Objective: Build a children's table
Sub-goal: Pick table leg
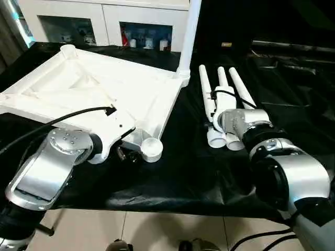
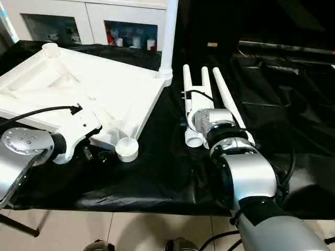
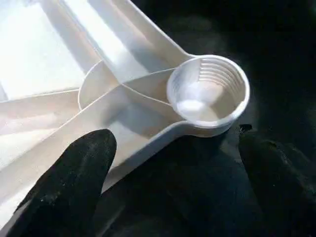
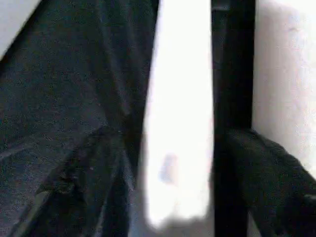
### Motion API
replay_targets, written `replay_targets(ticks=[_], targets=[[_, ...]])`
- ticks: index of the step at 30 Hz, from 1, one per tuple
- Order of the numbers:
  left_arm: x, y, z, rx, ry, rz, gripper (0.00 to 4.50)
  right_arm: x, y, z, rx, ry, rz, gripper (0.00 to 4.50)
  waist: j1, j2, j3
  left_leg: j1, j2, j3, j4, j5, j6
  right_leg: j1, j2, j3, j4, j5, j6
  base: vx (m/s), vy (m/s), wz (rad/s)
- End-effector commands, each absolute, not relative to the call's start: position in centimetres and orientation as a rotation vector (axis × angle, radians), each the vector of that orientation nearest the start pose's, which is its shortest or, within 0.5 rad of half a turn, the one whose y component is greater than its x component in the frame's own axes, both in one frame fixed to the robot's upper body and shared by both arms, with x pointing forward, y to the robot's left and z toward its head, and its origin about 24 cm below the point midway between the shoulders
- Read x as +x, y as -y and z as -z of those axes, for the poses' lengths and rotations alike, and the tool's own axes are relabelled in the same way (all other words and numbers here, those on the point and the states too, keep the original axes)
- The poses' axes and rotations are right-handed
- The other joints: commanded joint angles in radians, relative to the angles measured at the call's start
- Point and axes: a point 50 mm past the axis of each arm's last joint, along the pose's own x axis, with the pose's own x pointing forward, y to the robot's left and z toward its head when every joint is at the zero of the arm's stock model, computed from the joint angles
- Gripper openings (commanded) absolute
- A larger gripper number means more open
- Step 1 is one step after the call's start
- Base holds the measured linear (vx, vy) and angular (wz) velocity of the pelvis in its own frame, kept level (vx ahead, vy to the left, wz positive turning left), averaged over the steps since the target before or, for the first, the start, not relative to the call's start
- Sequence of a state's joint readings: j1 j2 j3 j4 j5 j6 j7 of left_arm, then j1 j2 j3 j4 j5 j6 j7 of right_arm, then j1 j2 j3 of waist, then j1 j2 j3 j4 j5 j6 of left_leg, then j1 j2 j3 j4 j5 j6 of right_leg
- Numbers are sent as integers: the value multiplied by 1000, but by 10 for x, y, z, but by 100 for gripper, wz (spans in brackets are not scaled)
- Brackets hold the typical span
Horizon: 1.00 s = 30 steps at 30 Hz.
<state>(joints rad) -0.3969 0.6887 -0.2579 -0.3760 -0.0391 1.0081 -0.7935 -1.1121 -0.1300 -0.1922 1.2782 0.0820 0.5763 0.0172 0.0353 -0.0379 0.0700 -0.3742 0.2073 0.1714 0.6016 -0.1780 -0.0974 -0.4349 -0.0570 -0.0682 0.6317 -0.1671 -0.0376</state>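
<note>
The children's table top lies upside down at the left of the black cloth, ribs facing up. One white leg stands upright in its far right corner socket. Three more white legs lie side by side on the cloth to the right. My left gripper is open at the top's near corner. Its black fingers stand either side of the rim just short of the empty threaded socket. My right gripper is down over the lying legs, open. One finger stands on each side of one leg.
A black cloth covers the work table, and its front edge runs just below my forearms, with tiled floor beyond. A white cabinet with glass doors stands behind the table. Dark crumpled cloth fills the far right.
</note>
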Motion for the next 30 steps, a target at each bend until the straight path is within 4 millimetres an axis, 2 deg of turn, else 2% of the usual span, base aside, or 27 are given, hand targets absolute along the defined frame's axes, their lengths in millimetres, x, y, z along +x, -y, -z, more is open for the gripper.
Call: replay_targets(ticks=[1, 9, 12, 18, 25, 27, 30], targets=[[269, -169, -134, 582, -547, 769, 450, 392, 134, -74, 59, -764, -47, 337, 3, 2, -76, 2, 5, 4, -56, -154, -27, 72, -60, 45, -61, -206, -146, 0, 0, 0], [273, -169, -141, 592, -515, 759, 450, 390, 136, -70, 67, -769, -39, 261, 4, 5, -79, 2, 5, 5, -54, -149, -28, 71, -59, 44, -60, -190, -152, 0, 0, 0], [273, -168, -143, 585, -505, 763, 450, 390, 136, -70, 77, -764, -32, 243, 5, 2, -80, 1, 4, 5, -53, -153, -31, 71, -59, 45, -60, -199, -149, 0, 0, 0], [273, -166, -144, 590, -497, 771, 450, 390, 136, -67, 102, -747, -25, 198, 5, 2, -80, 0, 4, 5, -52, -153, -32, 71, -59, 44, -59, -205, -144, 0, 0, 0], [277, -162, -149, 587, -458, 770, 450, 391, 140, -67, 150, -725, 10, 187, 6, 3, -79, 2, 3, 4, -51, -182, -38, 68, -59, 43, -63, -247, -134, 0, 0, 0], [282, -159, -152, 563, -421, 754, 450, 393, 141, -70, 166, -698, 19, 186, 7, -1, -78, 1, 3, 4, -49, -187, -38, 67, -59, 43, -65, -262, -128, 0, 0, 0], [293, -150, -159, 482, -326, 729, 450, 397, 144, -78, 249, -635, 36, 186, 11, 0, -78, 2, 1, 6, -47, -199, -36, 65, -59, 43, -70, -277, -122, 0, 0, 0]])
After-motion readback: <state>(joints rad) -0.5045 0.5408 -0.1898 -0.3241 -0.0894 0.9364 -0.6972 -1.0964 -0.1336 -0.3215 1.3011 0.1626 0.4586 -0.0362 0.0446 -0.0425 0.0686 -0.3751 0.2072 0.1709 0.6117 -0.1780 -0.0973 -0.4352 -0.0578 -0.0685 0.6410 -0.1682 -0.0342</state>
